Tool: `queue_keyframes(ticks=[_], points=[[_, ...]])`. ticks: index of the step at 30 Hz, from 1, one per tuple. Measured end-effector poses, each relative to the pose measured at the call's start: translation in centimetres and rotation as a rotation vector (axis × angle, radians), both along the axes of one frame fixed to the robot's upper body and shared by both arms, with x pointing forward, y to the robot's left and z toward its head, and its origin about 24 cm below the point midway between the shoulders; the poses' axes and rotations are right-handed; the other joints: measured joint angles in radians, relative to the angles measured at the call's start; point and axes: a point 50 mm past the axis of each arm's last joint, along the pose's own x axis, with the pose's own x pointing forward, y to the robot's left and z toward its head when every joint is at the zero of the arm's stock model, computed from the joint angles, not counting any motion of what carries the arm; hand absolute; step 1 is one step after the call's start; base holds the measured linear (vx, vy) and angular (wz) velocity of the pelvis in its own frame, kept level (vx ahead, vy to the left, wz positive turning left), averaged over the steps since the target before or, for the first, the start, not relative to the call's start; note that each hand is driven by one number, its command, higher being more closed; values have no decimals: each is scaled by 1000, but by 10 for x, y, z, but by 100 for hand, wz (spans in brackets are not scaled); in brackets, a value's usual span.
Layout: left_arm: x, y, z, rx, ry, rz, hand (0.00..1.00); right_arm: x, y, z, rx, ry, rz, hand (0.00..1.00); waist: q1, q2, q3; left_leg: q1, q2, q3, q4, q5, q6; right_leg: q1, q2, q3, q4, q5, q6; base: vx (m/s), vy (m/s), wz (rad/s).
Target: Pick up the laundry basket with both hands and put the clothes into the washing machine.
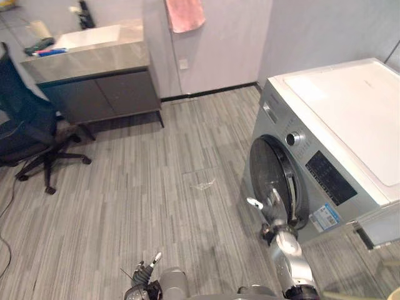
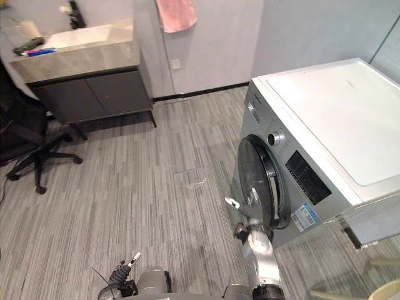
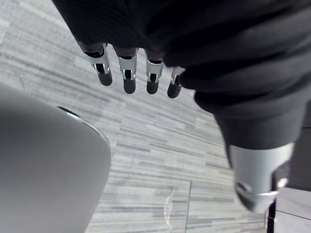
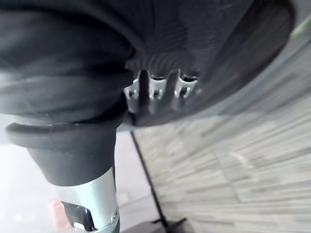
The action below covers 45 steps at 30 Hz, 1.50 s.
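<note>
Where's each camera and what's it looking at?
Left eye view: head, looking down at washing machine and floor; right hand by its door.
Right eye view: beside it, same scene.
Left wrist view: along left hand, at floor.
Right wrist view: along right hand, at door.
Eyes and right wrist share the door.

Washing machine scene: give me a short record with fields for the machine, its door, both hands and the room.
Washing machine: silver front-loader, white top, on the right
Door: round, dark glass
Right hand: at the door's lower edge
Left hand: fingers straight, empty, above the floor
Room: sink cabinet, office chair, hanging pink towel
</note>
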Motion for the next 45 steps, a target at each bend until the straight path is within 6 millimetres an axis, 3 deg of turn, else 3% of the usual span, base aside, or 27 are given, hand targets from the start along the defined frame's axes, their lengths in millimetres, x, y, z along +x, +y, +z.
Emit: queue_keyframes(ticks=[1, 2, 3, 5, 7, 11, 15, 16, 18, 22, 26, 29, 36, 39, 45], points=[[-4, -7, -3, -14, 21, 2, 0, 1, -4, 5, -36, -26, 6, 0, -9, 30, -15, 1, 7, 1, -27, 45, -47, 16, 8, 6, -16, -8, 36, 262, 420, 9], [-3, 0, -4, 3, 36, -21, 0, 2, -3, 8, -63, -38, 8, 0, -32, -8, -17, 46, -38, 0, -91, 13, -53, 24, -36, 9, -35, 1, 58, 250, 459, 22], [-2, 9, -3, 34, 43, -44, 0, 1, -3, 10, -84, -46, 14, 0, -30, -34, -16, 57, -71, 10, -128, 25, -39, 20, -63, 19, -50, 14, 67, 212, 420, 31], [-1, 23, -1, 79, 56, -77, 0, 2, -2, 17, -115, -77, 38, 0, -20, -63, -23, 60, -113, 30, -155, 30, -32, 26, -91, 50, -101, 56, 80, 103, 247, -3], [-4, 27, -2, 99, 79, -101, 0, 5, -1, 30, -153, -133, 46, 0, -20, -64, -24, 77, -129, 52, -176, 35, -24, 27, -105, 82, -124, 98, 88, 62, 180, -24], [-8, 27, -3, 104, 99, -112, 0, -2, -14, 55, -245, -247, 26, 0, -21, -59, -19, 84, -130, 89, -223, 54, -12, -4, -106, 107, -155, 118, 90, -36, 29, -32], [-11, 27, -5, 109, 122, -127, 0, -12, -34, 62, -315, -269, -11, 0, -35, -42, 5, 78, -128, 113, -291, 104, -21, -46, -103, 113, -169, 100, 120, -120, -80, -24], [-15, 25, -7, 100, 140, -127, 0, -16, -43, 59, -370, -248, -23, 0, -51, -31, 23, 76, -115, 108, -336, 131, -28, -74, -85, 115, -157, 102, 121, -157, -94, -10], [-19, 24, -8, 96, 157, -126, 0, -21, -51, 58, -416, -230, -43, 0, -52, -28, 25, 78, -110, 106, -361, 143, -36, -90, -76, 121, -151, 101, 120, -114, -60, -10], [-22, 29, -8, 121, 164, -116, 0, -33, -62, 61, -460, -223, -73, 0, -56, -42, 40, 66, -105, 98, -389, 158, -38, -123, -62, 134, -150, 111, 113, -49, -18, -11], [-19, 40, -4, 154, 156, -116, 0, -35, -63, 59, -461, -214, -78, 0, -61, -88, 69, 30, -109, 76, -384, 171, -30, -147, -65, 128, -148, 118, 112, -11, 2, 9], [-13, 41, -2, 164, 134, -117, 0, -28, -63, 61, -468, -225, -81, 0, -55, -103, 90, 15, -114, 68, -370, 171, -30, -151, -70, 127, -147, 119, 113, 8, 14, 10], [3, 41, 4, 194, 77, -100, 0, 12, -73, 72, -541, -249, -118, 0, -48, -87, 166, -50, -112, 38, -330, 171, -30, -188, -69, 104, -125, 119, 112, -48, 2, 11], [11, 41, 8, 186, 34, -53, 0, 28, -95, 76, -574, -219, -212, 0, -46, -77, 193, -94, -112, 23, -306, 171, -29, -219, -69, 94, -111, 119, 112, -67, 12, 12], [22, 33, 12, 150, -37, -29, 0, 57, -156, 110, -634, -190, -454, 0, -38, -38, 272, -135, -113, 8, -305, 183, -18, -264, -69, 83, -90, 122, 110, -65, 12, 4]])
